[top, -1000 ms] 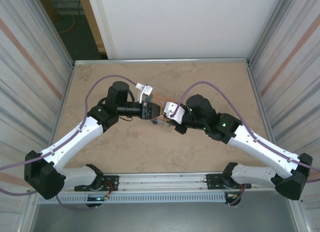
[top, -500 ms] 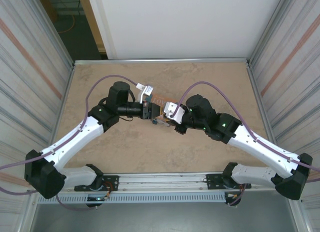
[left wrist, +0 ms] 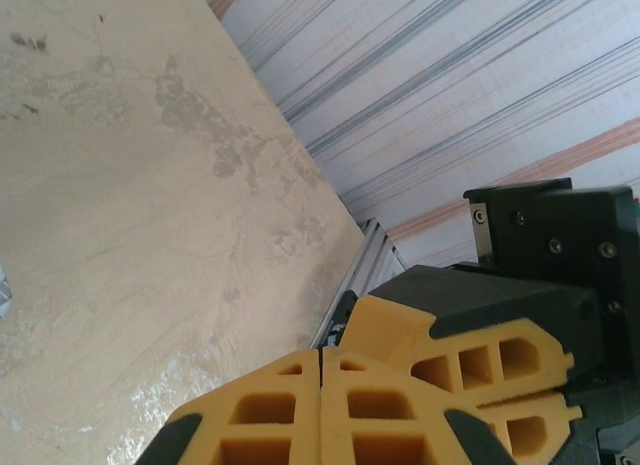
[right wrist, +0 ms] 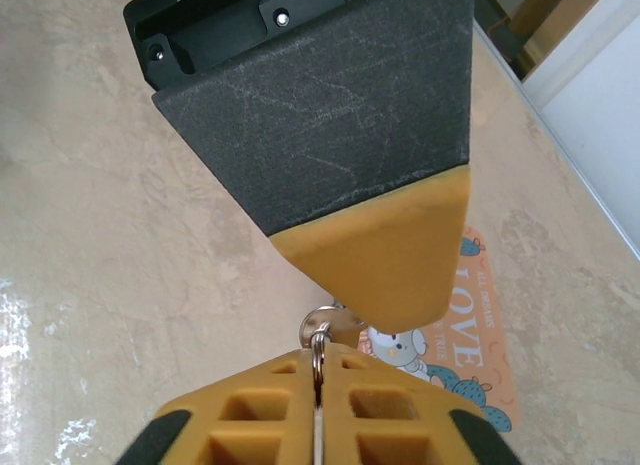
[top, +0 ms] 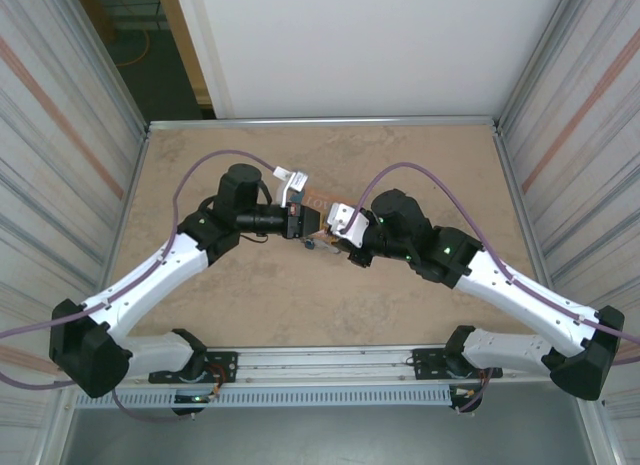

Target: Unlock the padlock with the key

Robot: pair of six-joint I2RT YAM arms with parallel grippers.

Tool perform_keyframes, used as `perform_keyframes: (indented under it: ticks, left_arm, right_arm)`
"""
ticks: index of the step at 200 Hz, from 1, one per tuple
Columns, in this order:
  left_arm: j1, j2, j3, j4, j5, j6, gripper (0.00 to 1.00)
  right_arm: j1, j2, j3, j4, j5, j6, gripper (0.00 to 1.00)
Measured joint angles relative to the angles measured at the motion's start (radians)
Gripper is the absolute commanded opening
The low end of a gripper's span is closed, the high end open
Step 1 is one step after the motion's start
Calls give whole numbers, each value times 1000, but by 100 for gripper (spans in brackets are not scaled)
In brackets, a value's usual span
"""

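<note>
Two Grippers Closed at the Tin's Near Edge

Left gripper point(left wrist: 320, 370): closed. In the left wrist view its two yellow fingers are pressed flat together along a straight seam, and nothing can be seen between them. The beige table point(left wrist: 120, 185) runs beyond them.

Right gripper point(right wrist: 318, 377): closed on a thin silvery loop point(right wrist: 317, 347). In the right wrist view the fingers leave only a hairline slit, and the loop drops straight into it. Whether this loop is the padlock's shackle or a key ring cannot be told.

Silvery disc point(right wrist: 330, 323): sits at the loop's upper end, just above the right fingers. The orange tip of one left finger point(right wrist: 395, 255) points down from above and ends right at the disc. Contact cannot be confirmed.

Tin point(right wrist: 478, 360): orange lid with "LOVE" lettering and cartoon animals. It lies flat on the table beyond the disc, partly behind the left finger's tip.

Top view: both arms reach inward, and their grippers meet tip to tip near the table's middle, at the tin's near edge. A small dark object point(top: 311, 243) sits between the tips, too small to identify.
</note>
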Motion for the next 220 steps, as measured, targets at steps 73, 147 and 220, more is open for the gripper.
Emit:
perform_keyframes:
  ticks: [73,147,220]
  left_arm:
    - [35,-123,-74,143,-84,29,0]
    - [76,-165,-132,364,-39,32,0]
    - [76,-166,-133,420,-12,24,0]
  right_arm:
    - [-288,-208,-270,345,-305,367,50]
    - [-357,-147,-377,835,-561,872,55]
    - [-267,26,-322,984,-591,1034,50]
